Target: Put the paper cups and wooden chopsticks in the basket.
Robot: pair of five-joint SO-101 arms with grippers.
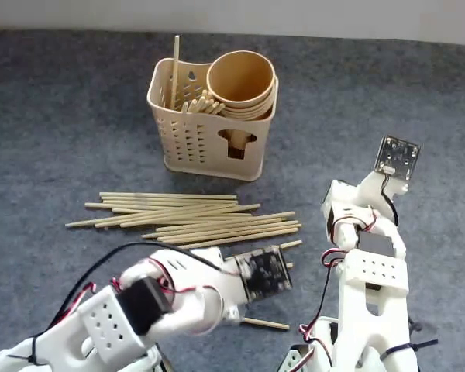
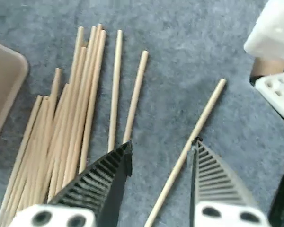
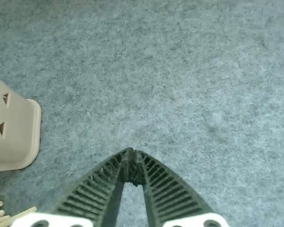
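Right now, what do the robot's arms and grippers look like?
Left arm and right arm are white plastic with perforated panels, black motors and thin red, black and white cables. Left gripper and right gripper have black, ribbed, wedge-shaped fingers on white mounts.

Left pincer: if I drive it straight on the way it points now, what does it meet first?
Probably the lone chopstick, lying between the fingers of the open left pincer, beside one tip, with grey carpet under it. The bundle of chopsticks lies off to the side. Its height is unclear.
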